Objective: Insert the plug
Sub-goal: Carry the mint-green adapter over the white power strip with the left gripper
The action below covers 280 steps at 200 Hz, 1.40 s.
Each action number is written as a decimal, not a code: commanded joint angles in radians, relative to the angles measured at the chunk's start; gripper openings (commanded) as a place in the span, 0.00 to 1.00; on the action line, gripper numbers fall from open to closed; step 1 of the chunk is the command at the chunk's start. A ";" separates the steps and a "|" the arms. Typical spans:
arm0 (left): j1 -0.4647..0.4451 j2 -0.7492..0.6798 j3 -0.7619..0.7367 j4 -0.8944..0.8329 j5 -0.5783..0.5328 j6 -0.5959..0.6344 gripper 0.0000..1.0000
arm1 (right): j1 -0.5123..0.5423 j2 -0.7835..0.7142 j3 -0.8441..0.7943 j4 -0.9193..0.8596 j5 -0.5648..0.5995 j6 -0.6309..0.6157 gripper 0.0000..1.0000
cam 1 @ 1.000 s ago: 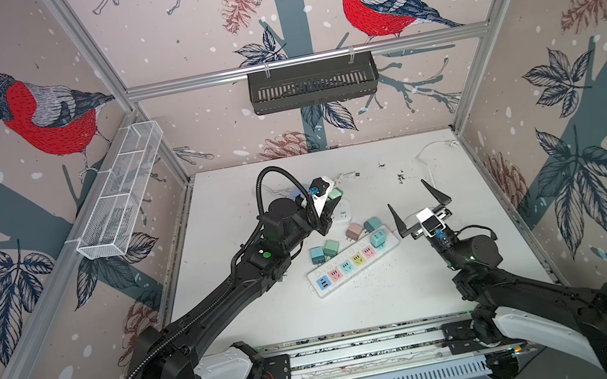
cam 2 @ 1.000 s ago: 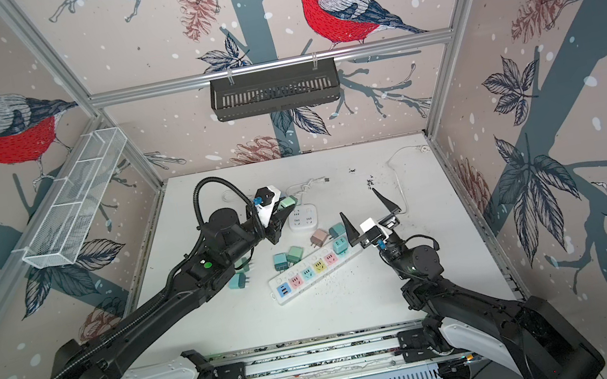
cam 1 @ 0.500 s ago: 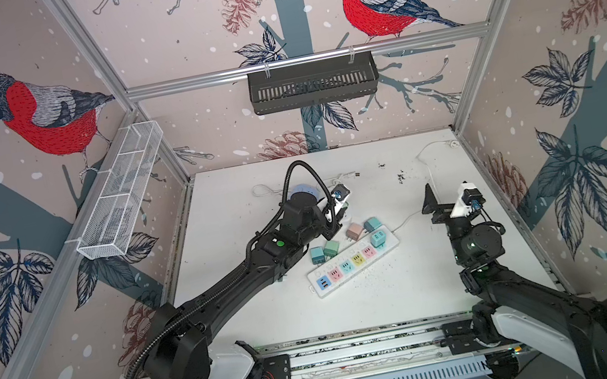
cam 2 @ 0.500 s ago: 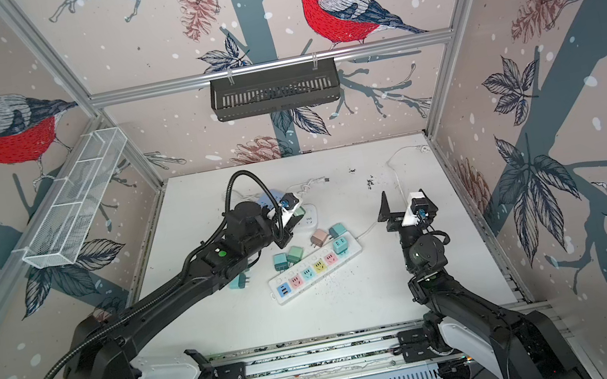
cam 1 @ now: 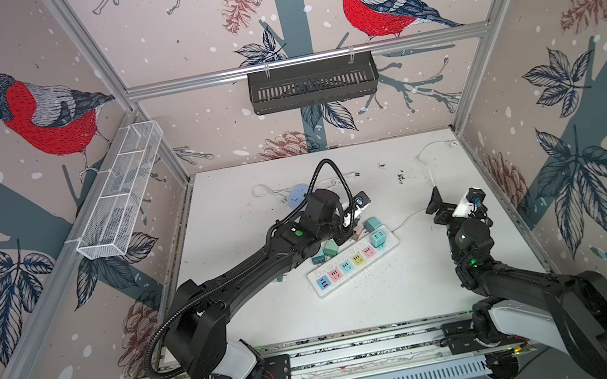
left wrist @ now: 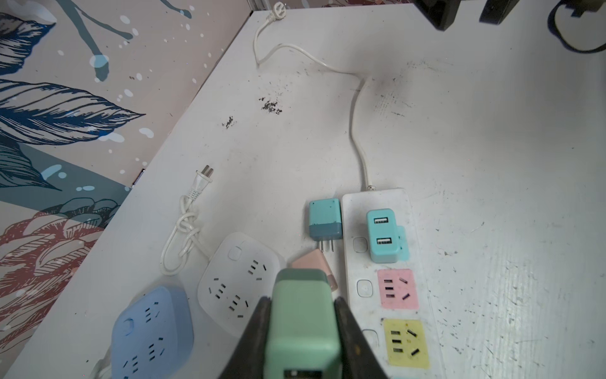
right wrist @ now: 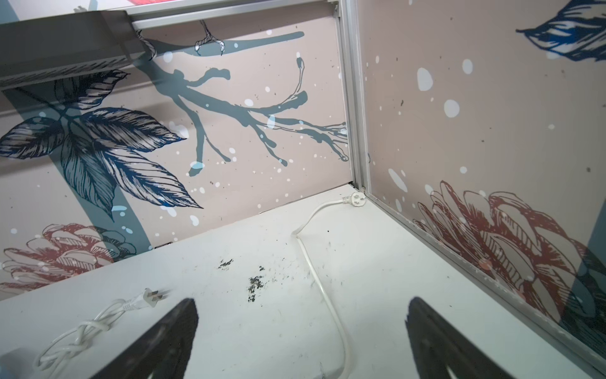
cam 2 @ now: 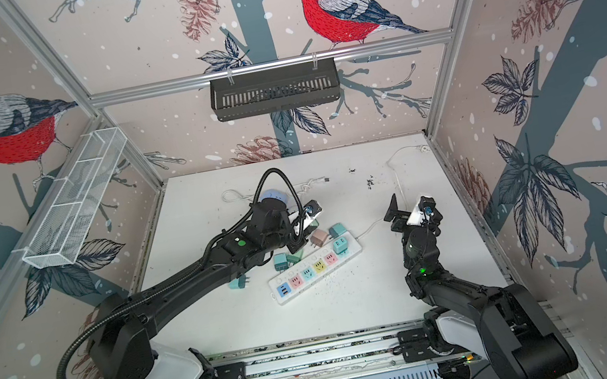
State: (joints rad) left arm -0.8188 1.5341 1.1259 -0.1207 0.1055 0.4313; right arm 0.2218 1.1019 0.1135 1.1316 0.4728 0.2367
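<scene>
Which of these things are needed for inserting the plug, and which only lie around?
Needed: held green charger plug; white power strip.
Lying about: blue socket cube; white socket cube; loose teal charger; pink charger.

1. The left arm (cam 1: 248,267) reaches forward and toward the middle, its links stretched long and low.
2. The left wrist (cam 1: 322,212) bends downward at the end of that reach.
3. The left gripper (left wrist: 301,308) has its jaws closed on a green plug (left wrist: 301,331), with a finger (left wrist: 257,328) pressed to each side of it.
4. The right arm (cam 1: 520,279) keeps its lower link low, while the forearm (cam 1: 469,241) stands nearly upright.
5. The right gripper (right wrist: 301,305) is raised and aimed away toward the far right. Its jaws are spread wide and empty.
</scene>
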 commanded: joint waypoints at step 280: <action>-0.054 0.348 0.312 -0.433 0.172 -0.058 0.00 | -0.004 0.012 0.031 -0.023 0.073 0.085 1.00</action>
State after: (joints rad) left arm -0.8673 1.8778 1.4357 -0.5320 0.2550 0.3874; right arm 0.2199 1.1175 0.1463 1.0859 0.5488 0.3141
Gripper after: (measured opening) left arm 0.288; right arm 0.997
